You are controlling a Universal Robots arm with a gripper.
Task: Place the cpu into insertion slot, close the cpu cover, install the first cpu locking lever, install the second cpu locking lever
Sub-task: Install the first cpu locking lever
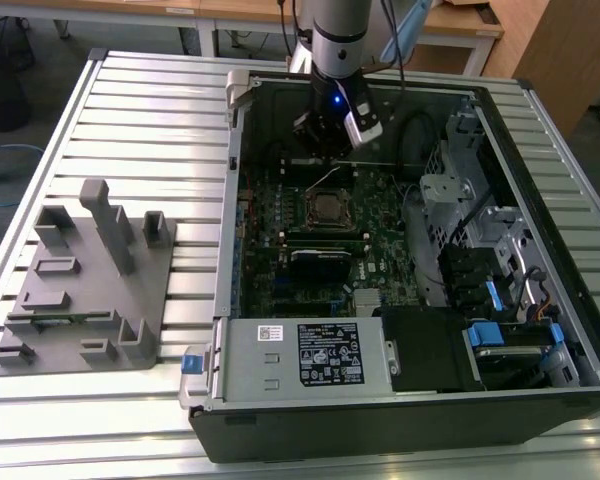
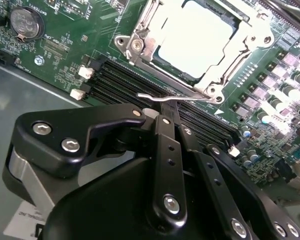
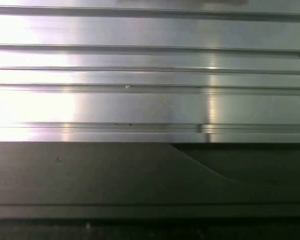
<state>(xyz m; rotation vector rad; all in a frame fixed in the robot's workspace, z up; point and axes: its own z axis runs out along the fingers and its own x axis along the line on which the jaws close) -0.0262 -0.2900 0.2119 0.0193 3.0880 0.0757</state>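
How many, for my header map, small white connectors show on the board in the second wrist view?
3 connectors. Two sit together at the memory slots' end; one lies beside the tool, which is at the locking lever. The tool may hide more.

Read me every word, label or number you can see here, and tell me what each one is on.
Black label on the grey power supply box: print too small to read.
White sticker on the same box: too small.
Coin battery: stamped marks blurred.
Green circuit board: white lettering too blurred.
Claw, shut at the locking lever: no print seen.
Nothing can be quoted for sure.
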